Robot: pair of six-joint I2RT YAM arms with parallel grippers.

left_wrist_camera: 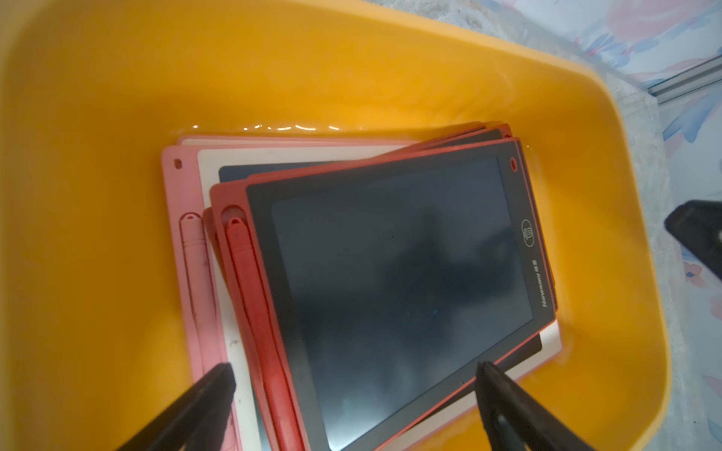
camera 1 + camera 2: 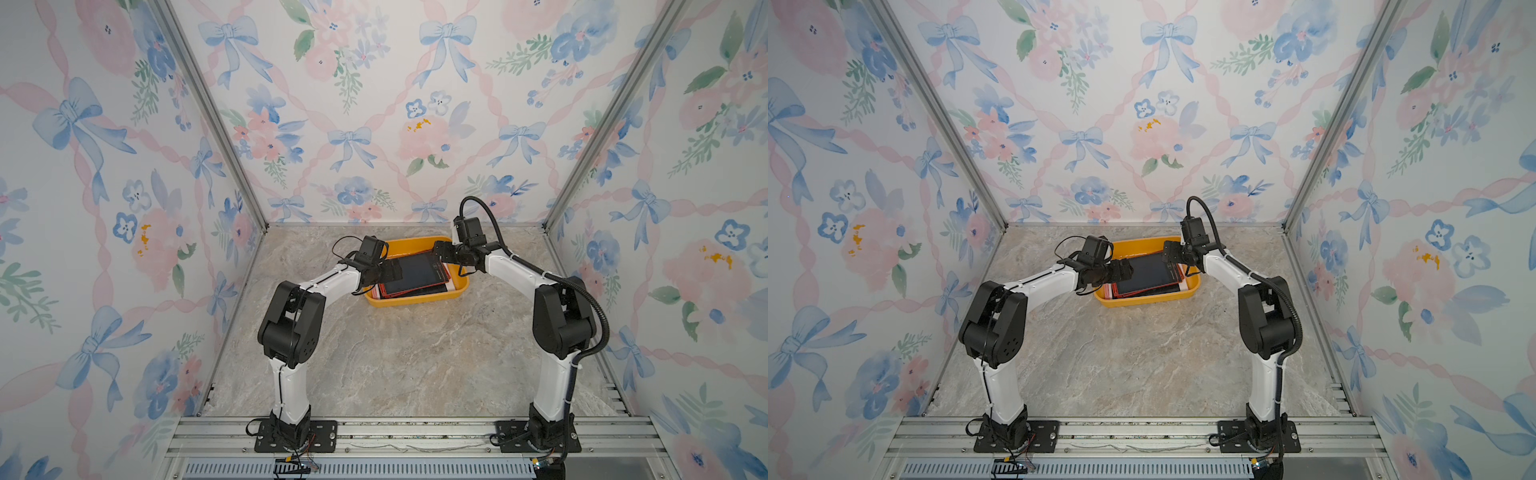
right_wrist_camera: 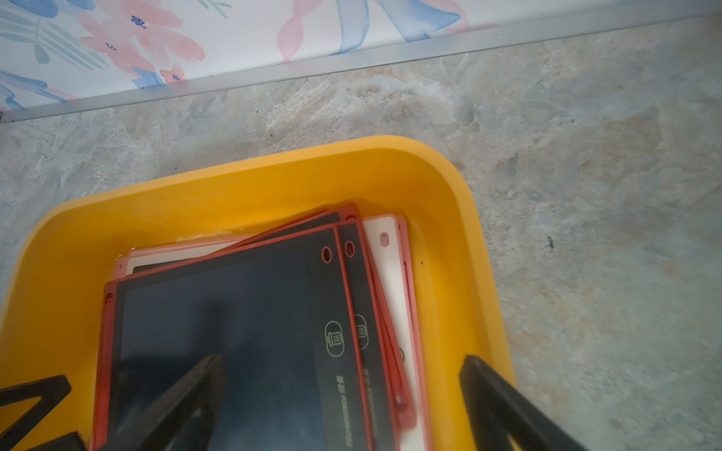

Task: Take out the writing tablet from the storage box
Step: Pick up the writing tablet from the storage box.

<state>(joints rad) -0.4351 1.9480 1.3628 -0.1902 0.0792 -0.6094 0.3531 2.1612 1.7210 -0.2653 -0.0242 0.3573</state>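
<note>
In both top views the storage box sat on the marbled table a little below the middle of the frame, just short of the back wall. A red-framed writing tablet lay askew on top of a stack of tablets inside it. Nothing had been lifted out, so I judged the task barely begun: the grasp, the lift and the set-down were all left to do. The left gripper hung over the stack's left end and the right gripper over the box's upper right corner. In a top view the box showed the same layout.

In the left wrist view the left gripper stood spread wide and had hold of nothing. One of its fingertips lay over a pink tablet low in the stack, and its mate lay over the writing tablet's corner. Whether either touched, I could not tell. A red stylus was clipped along the tablet's edge.

In the right wrist view the right gripper was likewise spread wide and empty. One finger lay over the writing tablet's dark screen and the other over the box wall, with contact unclear.
</note>
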